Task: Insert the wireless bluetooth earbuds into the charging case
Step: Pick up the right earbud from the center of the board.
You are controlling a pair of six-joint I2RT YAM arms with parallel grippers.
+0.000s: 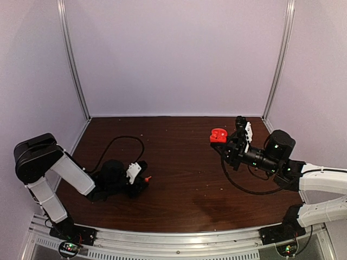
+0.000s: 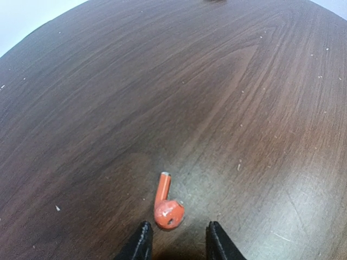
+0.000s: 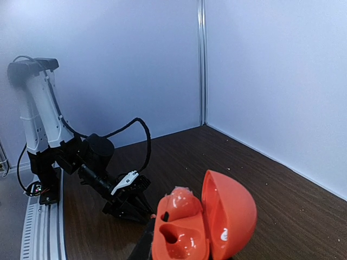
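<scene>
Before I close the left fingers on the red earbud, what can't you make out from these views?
1. Left fingers: left wrist view, bottom edge cuts off all but the tips flanking the red earbud.
2. Right fingers: right wrist view, the open charging case hides them.
3. Second earbud: seen in no view; a glossy lump in the case may be one, unclear.

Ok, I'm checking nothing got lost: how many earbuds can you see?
1 for sure: a red earbud lying on the table just ahead of the left gripper's open fingers. A second may sit in the open charging case held by the right gripper; I cannot tell.
</scene>
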